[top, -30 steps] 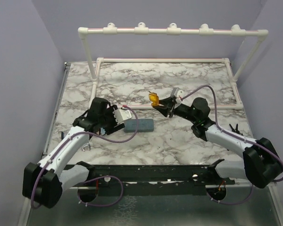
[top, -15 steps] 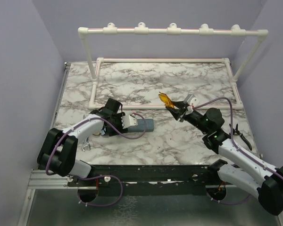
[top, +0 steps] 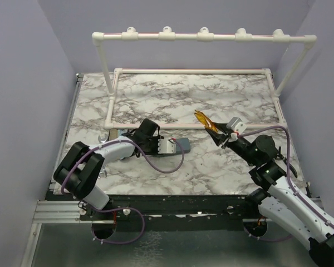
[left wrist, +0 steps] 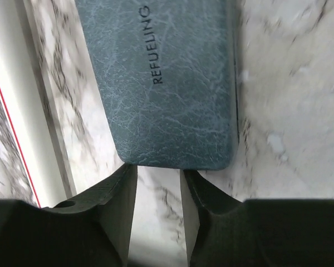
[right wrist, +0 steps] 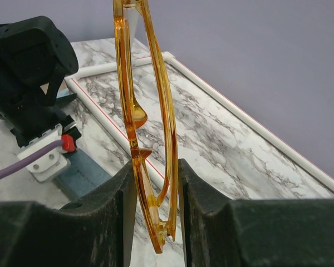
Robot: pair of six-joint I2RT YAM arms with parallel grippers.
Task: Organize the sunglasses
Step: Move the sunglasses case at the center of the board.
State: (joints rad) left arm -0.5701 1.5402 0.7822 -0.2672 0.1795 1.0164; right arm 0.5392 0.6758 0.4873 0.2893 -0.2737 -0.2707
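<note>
The yellow-orange sunglasses (top: 202, 119) are folded and held up above the table in my right gripper (top: 216, 133). In the right wrist view they (right wrist: 147, 128) stand upright between the two fingers, which are shut on the hinge end. My left gripper (top: 171, 146) lies low on the table at the left end of the grey-blue case (top: 181, 146). In the left wrist view its jaws (left wrist: 158, 172) stand a little apart with nothing between them, the tips against the near edge of the case (left wrist: 167, 78). The dark wire-frame sunglasses are not in view.
A white pipe rack (top: 203, 36) stands at the back, and its base rail (top: 156, 125) crosses the table just behind both grippers. The rail shows beside the case (left wrist: 11, 111) and under the glasses (right wrist: 256, 128). The left arm (right wrist: 33, 67) is close to my right gripper.
My left gripper has slid right along the table and the case has moved right with it. My right gripper has carried the yellow-orange sunglasses to the right and higher.
</note>
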